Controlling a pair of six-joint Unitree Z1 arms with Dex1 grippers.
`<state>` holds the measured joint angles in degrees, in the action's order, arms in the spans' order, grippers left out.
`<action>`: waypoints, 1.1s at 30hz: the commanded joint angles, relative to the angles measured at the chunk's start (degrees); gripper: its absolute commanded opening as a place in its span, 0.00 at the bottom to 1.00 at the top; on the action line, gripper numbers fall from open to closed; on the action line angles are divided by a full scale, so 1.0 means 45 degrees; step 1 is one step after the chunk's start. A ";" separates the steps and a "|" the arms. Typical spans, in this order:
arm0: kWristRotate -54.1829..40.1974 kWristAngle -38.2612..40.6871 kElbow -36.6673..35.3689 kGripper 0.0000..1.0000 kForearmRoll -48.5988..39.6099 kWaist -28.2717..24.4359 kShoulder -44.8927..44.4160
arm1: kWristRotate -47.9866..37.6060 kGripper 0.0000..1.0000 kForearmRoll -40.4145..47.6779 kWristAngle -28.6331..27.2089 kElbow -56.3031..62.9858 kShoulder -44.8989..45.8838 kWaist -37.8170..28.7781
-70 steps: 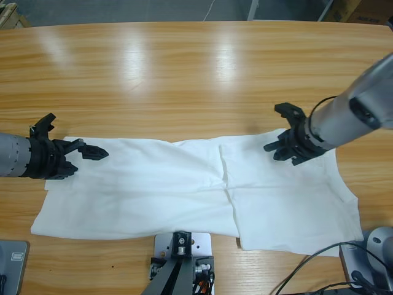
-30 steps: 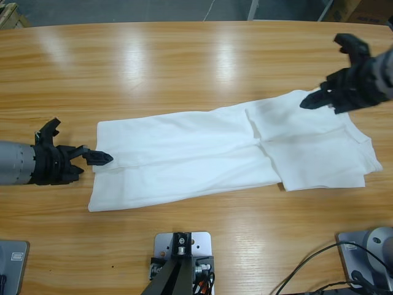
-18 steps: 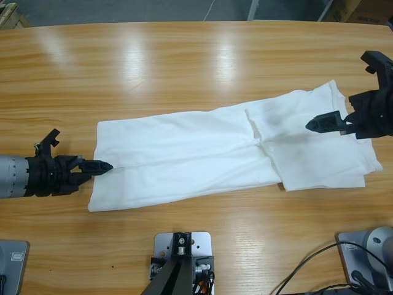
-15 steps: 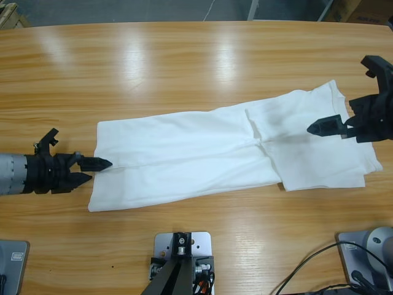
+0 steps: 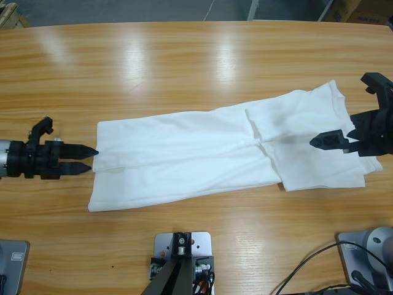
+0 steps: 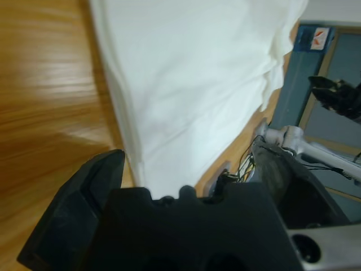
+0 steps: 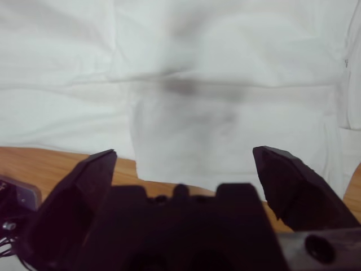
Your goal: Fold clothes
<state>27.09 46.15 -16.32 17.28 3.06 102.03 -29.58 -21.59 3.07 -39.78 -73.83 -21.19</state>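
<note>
The clothes are one white T-shirt (image 5: 184, 160), folded lengthwise into a long band that runs from the table's left middle up to the right. My left gripper (image 5: 92, 158) lies low at the shirt's left end, open, its tips right at the fabric's edge. In the left wrist view the T-shirt (image 6: 186, 73) spreads ahead of the left gripper (image 6: 186, 158). My right gripper (image 5: 339, 136) hovers over the shirt's right end, jaws spread wide with nothing between them. The right wrist view looks down on the T-shirt (image 7: 225, 56) beyond the right gripper (image 7: 183, 152).
The wooden table (image 5: 184, 67) stretches bare behind the shirt to its far edge. Cables (image 5: 307, 270) lie at the front right corner. The other arm's gripper (image 6: 338, 96) shows far off in the left wrist view.
The shirt went from a wider spread to a narrower band shifted right. Since half a second ago the left gripper has drawn back left to the hem; the right gripper edged slightly toward the front.
</note>
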 commanded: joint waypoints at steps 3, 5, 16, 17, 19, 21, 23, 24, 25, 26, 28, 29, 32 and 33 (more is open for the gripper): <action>-0.0161 -0.1385 -0.0596 0.88 -0.0968 0.0555 0.1413 | -0.0165 1.00 0.0075 0.0052 0.0656 0.0619 -0.0115; -0.0013 -0.1428 -0.0686 0.87 -0.1218 0.1122 0.1503 | -0.0165 1.00 0.0111 0.0020 0.0656 0.0587 -0.0115; 0.1034 -0.3248 -0.1822 1.00 -0.4738 0.1723 0.0425 | -0.0165 1.00 0.0247 -0.0124 0.0695 0.0509 -0.0096; 0.1089 -0.3370 -0.1881 1.00 -0.4968 0.1723 0.0234 | -0.0165 1.00 0.0251 -0.0136 0.0707 0.0501 -0.0096; 0.1218 -0.3600 -0.2045 1.00 -0.5460 0.1723 -0.0044 | -0.0165 1.00 0.0329 -0.0155 0.0750 0.0431 -0.0096; 0.1226 -0.3709 -0.2225 1.00 -0.5761 0.1805 0.0171 | -0.0165 1.00 0.0364 -0.0155 0.0754 0.0373 -0.0096; 0.1323 -0.3913 -0.2405 1.00 -0.5890 0.2211 0.0612 | -0.0165 1.00 0.0364 -0.0183 0.0754 0.0412 -0.0096; 0.1405 -0.4045 -0.2463 1.00 -0.5874 0.2442 0.0761 | -0.0165 1.00 0.0364 -0.0214 0.0777 0.0443 -0.0096; 0.1554 -0.4252 -0.2518 1.00 -0.5870 0.2668 0.0788 | -0.0165 1.00 0.0364 -0.0253 0.0816 0.0474 -0.0096; 0.1753 -0.4459 -0.2569 0.99 -0.5827 0.2883 0.0823 | -0.0165 1.00 0.0364 -0.0273 0.0855 0.0490 -0.0096; 0.2218 -0.4760 -0.2760 0.94 -0.5734 0.3500 0.0925 | -0.0165 1.00 0.0380 -0.0273 0.0894 0.0466 -0.0096; 0.2479 -0.4998 -0.2850 0.93 -0.5734 0.3813 0.0944 | -0.0165 1.00 0.0404 -0.0273 0.0891 0.0462 -0.0096; 0.2819 -0.5409 -0.2916 0.91 -0.5695 0.4211 0.1124 | -0.0165 1.00 0.0462 -0.0292 0.0871 0.0482 -0.0096; 0.2835 -0.5413 -0.2916 0.91 -0.5652 0.4231 0.1179 | -0.0165 1.00 0.0458 -0.0312 0.0883 0.0490 -0.0096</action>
<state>36.68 27.97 -31.88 -7.30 17.88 99.01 -29.58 -20.30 2.67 -37.70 -71.70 -21.19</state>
